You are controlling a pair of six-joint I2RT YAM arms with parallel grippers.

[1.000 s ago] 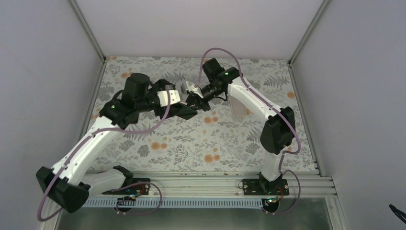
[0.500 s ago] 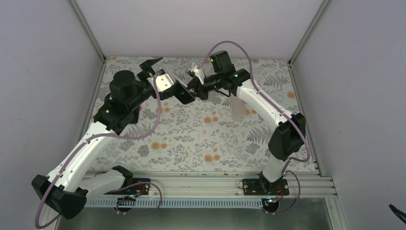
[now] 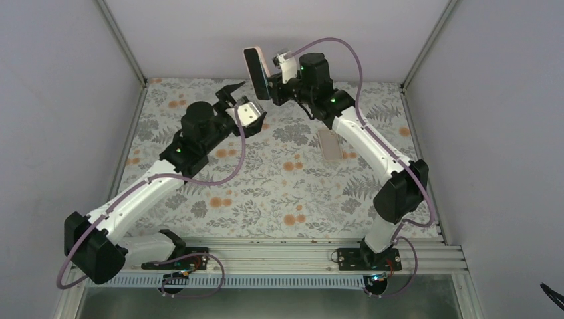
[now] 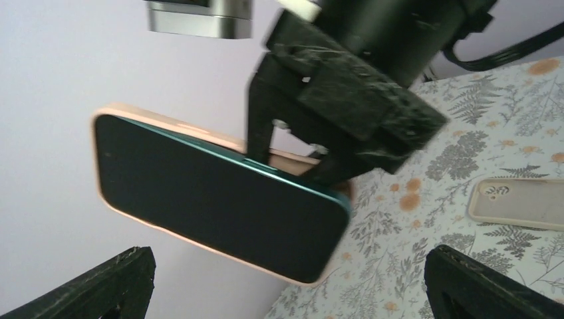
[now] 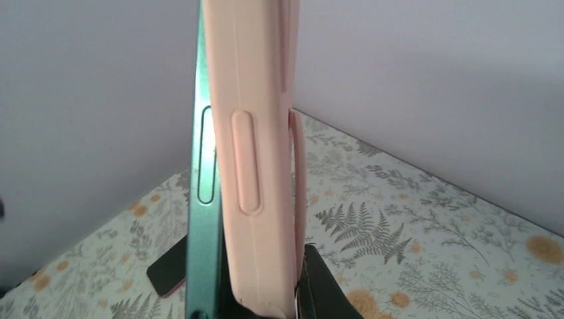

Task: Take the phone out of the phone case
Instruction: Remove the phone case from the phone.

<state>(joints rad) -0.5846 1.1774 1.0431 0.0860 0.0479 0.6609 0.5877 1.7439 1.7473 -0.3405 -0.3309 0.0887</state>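
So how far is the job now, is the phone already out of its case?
Not out yet. Done: the right gripper holds the cased phone up in the air. In hand: its teal edge shows beside the phone case, so one side looks partly freed. Left: the open left gripper, holding nothing, probably must grip the phone and pull it clear.

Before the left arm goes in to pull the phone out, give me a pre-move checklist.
1. Right gripper shut on phone case, held off the table: ok.
2. Left gripper open, empty: ok.
3. Phone out of case: not ok, pink rim wraps it.
4. Screen faces left gripper, no contact: ok.
5. Right fingers clear of the screen: cannot tell.
6. Second case flat on table, apart from both grippers: ok.
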